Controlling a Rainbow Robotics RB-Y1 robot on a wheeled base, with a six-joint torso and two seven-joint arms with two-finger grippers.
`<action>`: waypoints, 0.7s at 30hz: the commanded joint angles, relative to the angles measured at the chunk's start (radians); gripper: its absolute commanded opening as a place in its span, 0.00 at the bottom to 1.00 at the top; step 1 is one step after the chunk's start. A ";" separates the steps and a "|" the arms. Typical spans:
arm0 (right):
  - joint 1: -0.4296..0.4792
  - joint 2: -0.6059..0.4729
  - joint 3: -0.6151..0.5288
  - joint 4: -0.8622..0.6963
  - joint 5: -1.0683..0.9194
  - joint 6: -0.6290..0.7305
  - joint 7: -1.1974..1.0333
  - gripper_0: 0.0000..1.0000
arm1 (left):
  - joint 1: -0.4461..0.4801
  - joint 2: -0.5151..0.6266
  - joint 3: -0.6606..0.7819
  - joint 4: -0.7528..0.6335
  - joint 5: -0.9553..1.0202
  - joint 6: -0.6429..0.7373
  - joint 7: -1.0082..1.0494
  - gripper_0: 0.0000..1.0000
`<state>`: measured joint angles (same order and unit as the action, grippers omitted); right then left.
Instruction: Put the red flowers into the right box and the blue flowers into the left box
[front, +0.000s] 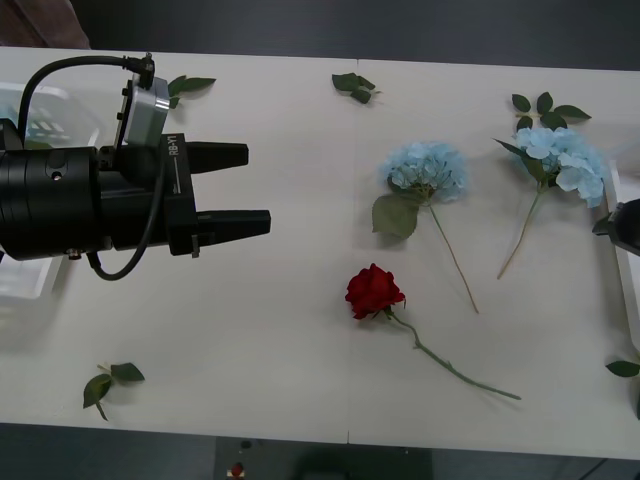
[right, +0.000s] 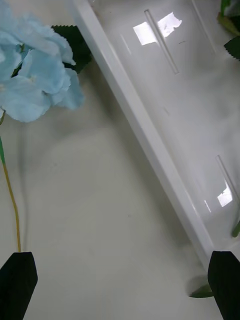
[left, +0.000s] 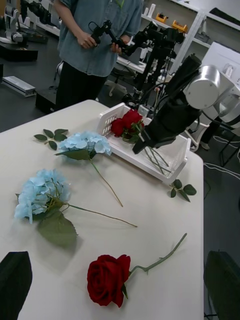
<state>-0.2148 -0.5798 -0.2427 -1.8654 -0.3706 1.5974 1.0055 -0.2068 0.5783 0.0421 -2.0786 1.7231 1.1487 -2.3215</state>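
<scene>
Black fingers (front: 235, 190) of the left gripper (front: 255, 190) stand parted and grasp nothing — they point across the desk (front: 300, 380) toward the flowers, the arm level and raised above the surface beside the left box (front: 25, 285), whose rim shows under it. That pose reads as waiting, almost still, high above the desk.

The right gripper (right: 120, 285) hangs by the right box (right: 150, 150), its fingers (right: 17, 285) spread at the corners of its wrist view and holding nothing; the left wrist view shows it tilted down over the box's rim. Red roses (left: 125, 125) already lie in that box, so I judge it has just let one go.

Nearest it lies one blue flower (front: 560, 160), head just beside the box, stem trailing away. A second blue flower (front: 425, 170) lies farther in, and a single red rose (front: 373, 292) sits in front of it, well apart from both boxes. Loose leaf sprigs (front: 355, 87) dot the desk — not to be sorted.
</scene>
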 joint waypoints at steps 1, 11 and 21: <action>-0.031 0.040 0.043 -0.031 0.067 -0.022 -0.114 1.00 | 0.007 0.038 -0.013 -0.034 0.033 -0.023 -0.058 1.00; -0.092 0.081 0.186 0.129 0.142 -0.202 -0.157 1.00 | 0.007 0.114 -0.082 -0.034 0.066 -0.095 -0.068 1.00; -0.169 0.121 0.209 0.328 0.147 -0.318 -0.136 1.00 | 0.009 0.239 -0.162 -0.057 0.118 -0.190 -0.084 1.00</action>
<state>-0.3558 -0.4743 -0.0204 -1.5508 -0.2349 1.2944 0.8743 -0.2068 0.7693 -0.1101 -2.0936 1.8243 0.9862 -2.3625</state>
